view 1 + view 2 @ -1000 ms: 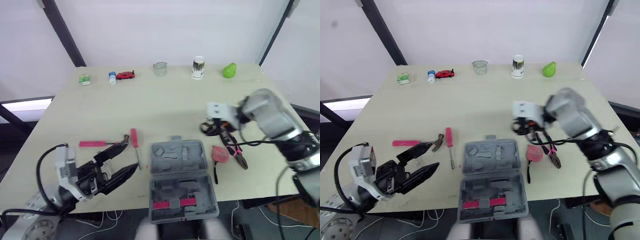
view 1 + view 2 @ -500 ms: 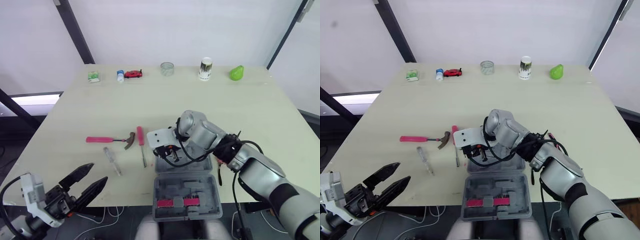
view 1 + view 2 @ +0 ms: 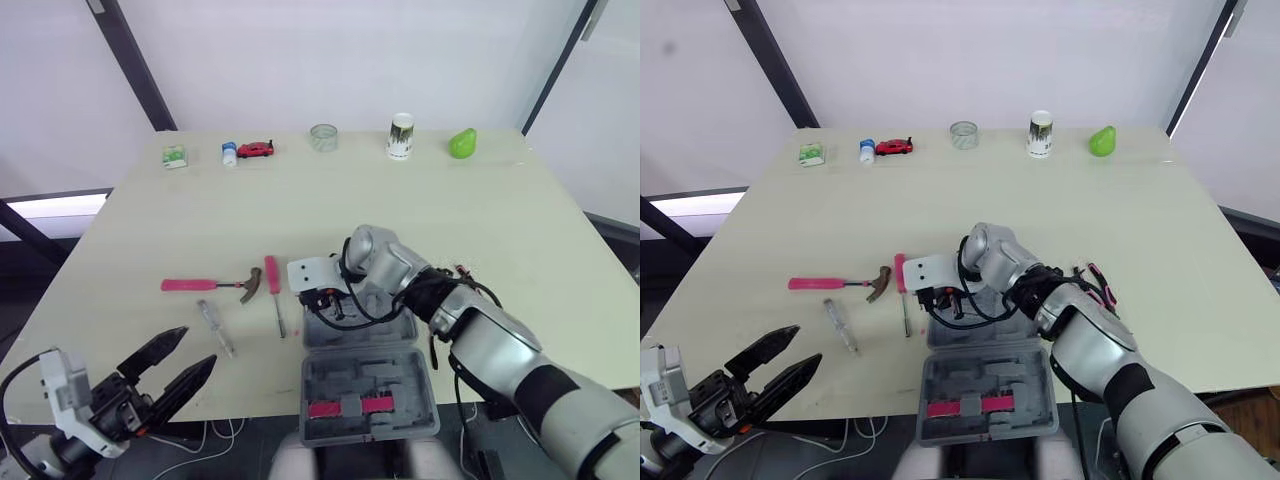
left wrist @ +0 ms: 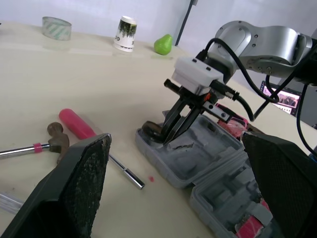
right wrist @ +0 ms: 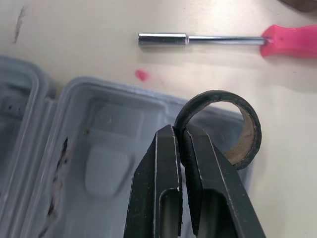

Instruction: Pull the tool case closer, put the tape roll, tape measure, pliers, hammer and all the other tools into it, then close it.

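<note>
The grey tool case [image 3: 330, 385] lies open at the table's front edge, with pink pieces in its near half. My right gripper [image 5: 179, 131] is shut on a black tape roll [image 5: 218, 95], holding it over the far left corner of the case [image 4: 198, 148]. My left gripper [image 3: 198, 345] stands open, off the table's front left edge. Left of the case lie a pink-handled hammer [image 3: 205, 286], a pink-handled driver [image 3: 272, 285] and a clear-handled screwdriver [image 3: 215, 325]. Pink pliers handles [image 3: 465, 270] show right of the case, mostly hidden behind my right arm.
Along the table's far edge stand a green packet [image 3: 173, 157], a small bottle [image 3: 228, 153], a red toy car [image 3: 253, 150], a clear tape roll [image 3: 322, 137], a cup [image 3: 400, 135] and a green pear [image 3: 460, 142].
My right arm swung from the pliers on the right across to the case's far left corner, with the tape roll now in its gripper. My left gripper drew back off the table.
</note>
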